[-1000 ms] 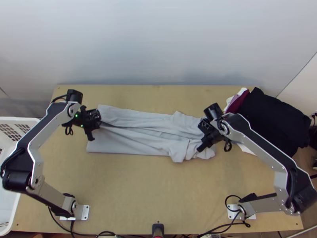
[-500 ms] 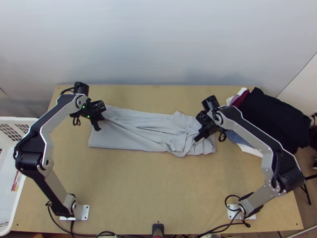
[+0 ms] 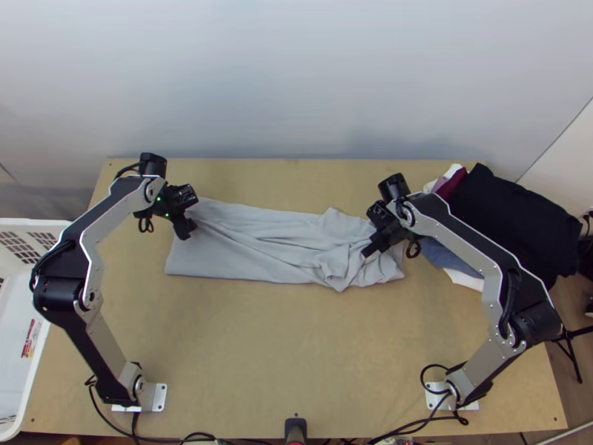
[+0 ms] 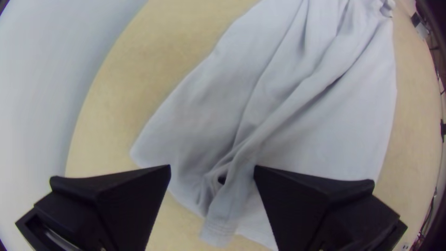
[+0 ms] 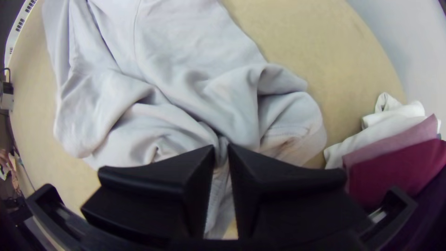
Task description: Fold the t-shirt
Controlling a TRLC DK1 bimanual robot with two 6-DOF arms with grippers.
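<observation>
Right hand (image 3: 368,252), t-shirt (image 3: 252,248) between fingers

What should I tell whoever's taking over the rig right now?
Left gripper: open, a ridge of cloth between its fingers, not clamped.
Right gripper: closed on the t-shirt at its bunched end.
T-shirt: a long, creased strip across the table.
Done: it's narrowed to a strip.
To do: likely smooth the bunched end, then fold the strip shorter.

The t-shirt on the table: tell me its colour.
The t-shirt is light grey, seen best in the top view.
</observation>
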